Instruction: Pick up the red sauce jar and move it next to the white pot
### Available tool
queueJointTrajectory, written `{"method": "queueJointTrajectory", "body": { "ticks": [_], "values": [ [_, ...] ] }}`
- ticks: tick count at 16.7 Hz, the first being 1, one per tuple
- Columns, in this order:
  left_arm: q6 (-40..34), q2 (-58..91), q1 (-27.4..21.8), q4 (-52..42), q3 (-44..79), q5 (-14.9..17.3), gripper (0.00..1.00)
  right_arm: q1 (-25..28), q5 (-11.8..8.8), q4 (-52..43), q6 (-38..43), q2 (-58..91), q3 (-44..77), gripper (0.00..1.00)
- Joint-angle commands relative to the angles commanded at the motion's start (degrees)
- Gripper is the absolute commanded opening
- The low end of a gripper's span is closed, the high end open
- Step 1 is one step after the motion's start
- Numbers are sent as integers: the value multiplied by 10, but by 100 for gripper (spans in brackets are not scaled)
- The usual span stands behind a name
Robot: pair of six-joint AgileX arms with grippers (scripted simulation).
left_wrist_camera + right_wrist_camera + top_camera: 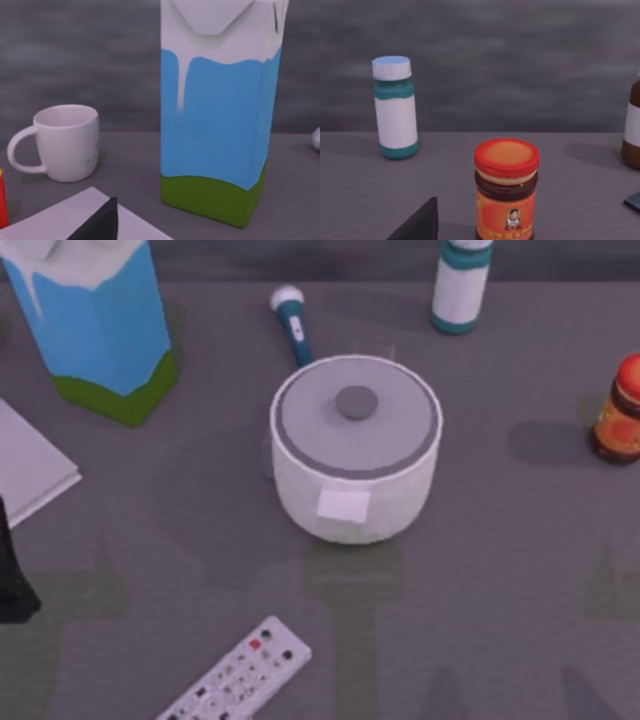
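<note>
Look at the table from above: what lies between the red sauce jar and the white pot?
Nothing: in the top view, only bare grey table and a soft shadow separate the red sauce jar from the white pot.

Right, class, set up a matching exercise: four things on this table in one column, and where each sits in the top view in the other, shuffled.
Things:
1. red sauce jar
2. white pot
3. milk carton
4. remote control

Places:
A. far left corner
B. right edge
C. near edge, left of middle
D. middle of the table

Pairs: 1-B, 2-D, 3-A, 4-C
</note>
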Motion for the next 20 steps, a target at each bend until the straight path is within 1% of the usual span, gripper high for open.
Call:
{"method": "queueJointTrajectory", "body": {
  "ticks": [4, 8, 13, 20],
  "values": [
    [0, 0, 0, 0, 0, 0, 100, 1, -2, -11, 0, 15, 17, 100],
    [0, 0, 0, 0, 0, 0, 100, 2, -5, -80, -2, 108, 116, 100],
    [0, 0, 0, 0, 0, 0, 100, -10, 3, -234, -10, 322, 326, 100],
    [0, 0, 0, 0, 0, 0, 100, -23, 17, -498, -38, 725, 702, 100]
  ]
}}
